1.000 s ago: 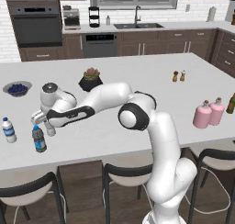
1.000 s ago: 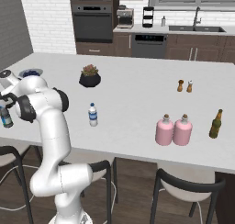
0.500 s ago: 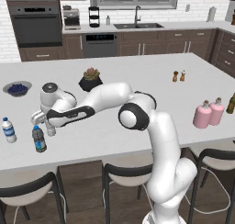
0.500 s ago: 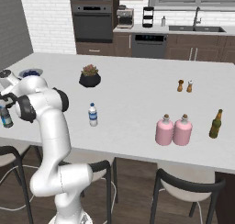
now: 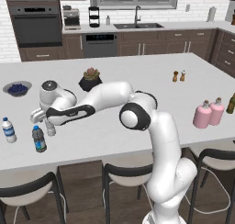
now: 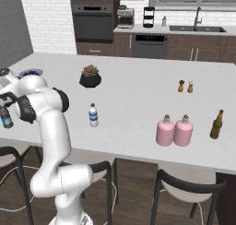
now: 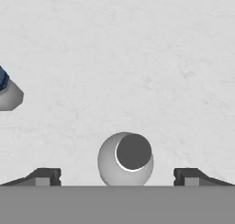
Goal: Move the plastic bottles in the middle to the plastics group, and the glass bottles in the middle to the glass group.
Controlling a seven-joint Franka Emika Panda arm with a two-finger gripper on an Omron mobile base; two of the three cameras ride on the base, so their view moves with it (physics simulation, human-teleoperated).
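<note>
A: What has moved since the earlier frame?
B: The fingers have spread off the plain greyish bottle (image 5: 49,128); in the left base view the arm reaches far left and low, hand over it, beside the dark grey blue-capped bottle (image 5: 39,139) and the blue-label bottle (image 5: 8,130).

A: Right base view?
B: A labelled water bottle (image 6: 93,115) stands mid-counter; two pink bottles (image 6: 174,130) touch beside the olive bottle (image 6: 216,124).

A: Hand view?
B: The gripper (image 7: 118,176) looks straight down, jaws wide apart, the bottle between them untouched
</note>
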